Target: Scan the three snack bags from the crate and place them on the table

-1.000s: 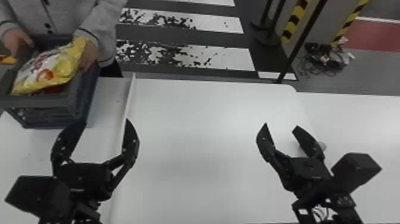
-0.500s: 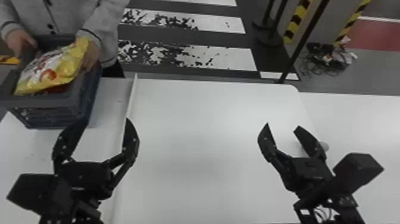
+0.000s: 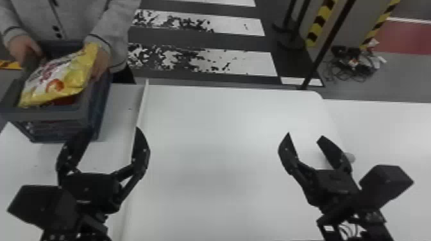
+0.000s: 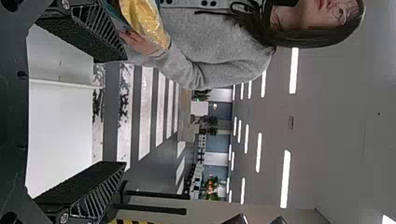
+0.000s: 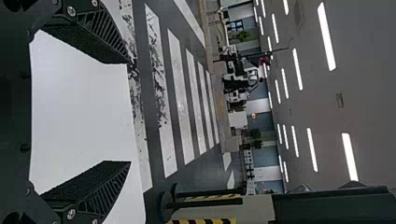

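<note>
Yellow-and-white snack bag (image 3: 59,78) lies atop plastic crate (image 3: 48,115), on your left, printed face up, long axis slanting from near left to far right. Likely light, soft, slippery, crushable inside: you'd best pinch lightly across its middle, clear of person's hand (image 3: 102,64). Your left gripper (image 3: 113,128) and right gripper (image 3: 304,134): fingers wide, empty.

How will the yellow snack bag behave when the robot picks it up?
The yellow snack bag looks puffed and creased, so it will probably give and crumple under a grip. Its shiny film may be somewhat slippery. Being a snack bag, it is likely light for its size, and its contents could break if squeezed hard.
</note>
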Controlling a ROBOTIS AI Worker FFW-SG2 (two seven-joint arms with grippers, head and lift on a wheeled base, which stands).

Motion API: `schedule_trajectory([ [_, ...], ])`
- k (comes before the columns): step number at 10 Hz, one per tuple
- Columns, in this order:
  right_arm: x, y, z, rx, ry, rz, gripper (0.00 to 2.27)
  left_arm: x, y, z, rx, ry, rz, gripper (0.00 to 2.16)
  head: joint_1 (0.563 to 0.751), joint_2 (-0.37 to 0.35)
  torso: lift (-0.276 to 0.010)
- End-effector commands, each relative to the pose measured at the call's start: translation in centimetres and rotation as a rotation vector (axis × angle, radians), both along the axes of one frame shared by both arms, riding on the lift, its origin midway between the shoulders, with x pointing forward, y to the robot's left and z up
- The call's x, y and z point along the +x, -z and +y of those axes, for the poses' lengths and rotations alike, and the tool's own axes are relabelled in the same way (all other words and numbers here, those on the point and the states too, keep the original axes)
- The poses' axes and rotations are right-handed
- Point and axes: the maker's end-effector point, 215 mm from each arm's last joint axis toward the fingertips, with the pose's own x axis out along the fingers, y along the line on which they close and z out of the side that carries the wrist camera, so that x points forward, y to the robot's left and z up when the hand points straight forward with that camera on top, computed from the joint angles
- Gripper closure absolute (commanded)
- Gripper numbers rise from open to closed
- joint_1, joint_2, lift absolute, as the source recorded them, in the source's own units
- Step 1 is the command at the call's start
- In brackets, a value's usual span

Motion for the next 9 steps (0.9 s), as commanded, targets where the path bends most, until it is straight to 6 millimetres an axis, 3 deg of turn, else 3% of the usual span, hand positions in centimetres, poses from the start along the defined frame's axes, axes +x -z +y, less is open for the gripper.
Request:
schedule_trajectory([
  [1,0.0,0.1,0.1,0.002,-0.002,0.002,0.12,0.6,0.0,0.8,0.014,-0.014,-0.006,0.08,0.695,-0.103,-0.062],
  [3,0.0,0.2,0.3,0.002,-0.004,0.004,0.12,1.3,0.1,1.1,0.034,-0.019,-0.009,0.08,0.695,-0.090,-0.062],
  [7,0.0,0.6,0.3,-0.002,-0.005,0.010,0.12,1.4,2.2,2.9,0.055,-0.051,0.011,0.08,0.695,-0.064,-0.062],
  [9,0.3,0.8,0.5,-0.001,-0.007,0.012,0.12,1.3,2.0,3.5,0.052,-0.060,0.005,0.08,0.695,-0.054,-0.062],
])
